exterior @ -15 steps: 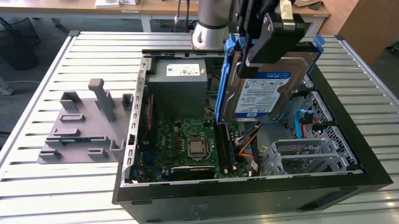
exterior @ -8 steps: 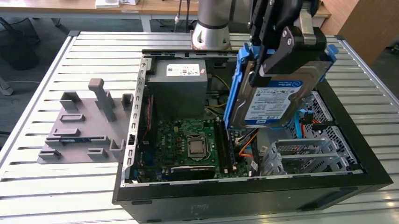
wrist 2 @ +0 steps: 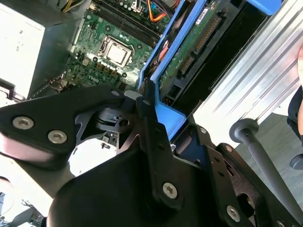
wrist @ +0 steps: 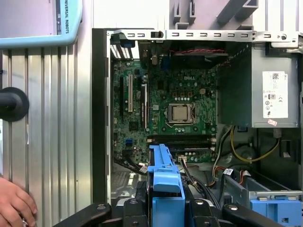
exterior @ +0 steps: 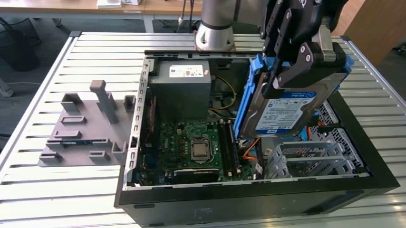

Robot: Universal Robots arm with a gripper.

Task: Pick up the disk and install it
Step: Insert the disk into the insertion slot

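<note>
My gripper [exterior: 282, 78] is shut on the disk [exterior: 285, 111], a silver hard drive with a blue-and-white label in a blue plastic carrier. It hangs tilted on edge above the open computer case [exterior: 254, 192], over the side toward the exterior view's right. Its lower corner is close above the silver drive cage [exterior: 311, 154]. In the second wrist view the black fingers [wrist 2: 147, 118] clamp the carrier's blue frame [wrist 2: 165, 113], with the drive's green circuit board [wrist 2: 189, 47] beyond. In the first wrist view the blue carrier [wrist: 165, 189] rises between the gripper's black links.
Inside the case lie the green motherboard [exterior: 197, 142] and a grey power supply box [exterior: 184, 88] with a white sticker. A grey fixture block [exterior: 82, 128] stands on the slatted metal table [exterior: 63, 190]. A person's hand [wrist: 14, 203] rests on the table beside the case.
</note>
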